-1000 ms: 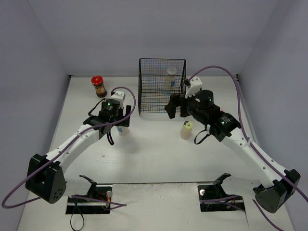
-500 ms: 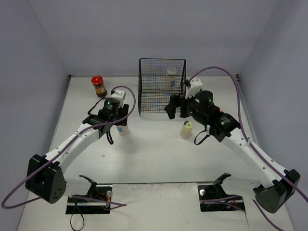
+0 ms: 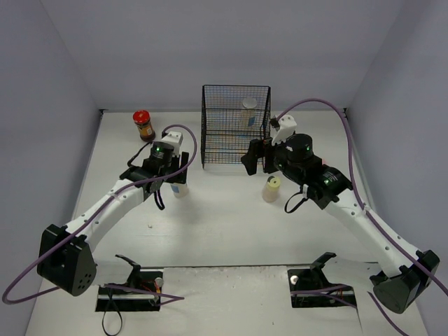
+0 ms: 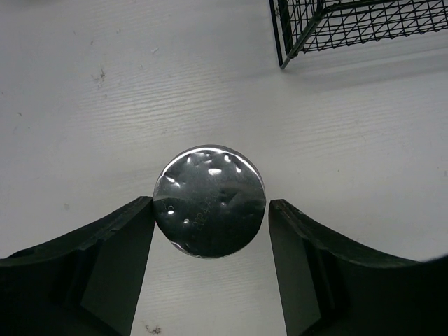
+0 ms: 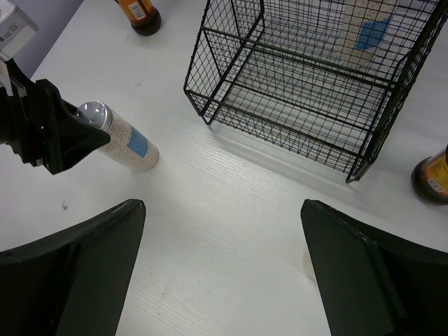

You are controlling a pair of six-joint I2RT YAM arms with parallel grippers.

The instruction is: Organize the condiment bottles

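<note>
**Silver-capped bottle framed by the left fingers, left of the basket**

The silver-capped bottle (image 4: 209, 201) is stood upright on the bench (image 4: 105, 105), just off the front-left corner of the basket (image 3: 236, 87). Its long axis is pointed straight up at the left wrist, so only the round cap is seen end-on. The cap is flanked closely on both sides by the left fingers (image 4: 119, 252). Whether it is truly gripped cannot be told, since a sliver of gap may be left on one side. The right fingers (image 5: 77, 259) are spread wide with nothing between them, off the basket's front-right corner. The left arm is judged the nearer for lifting the bottle toward the basket.
</note>
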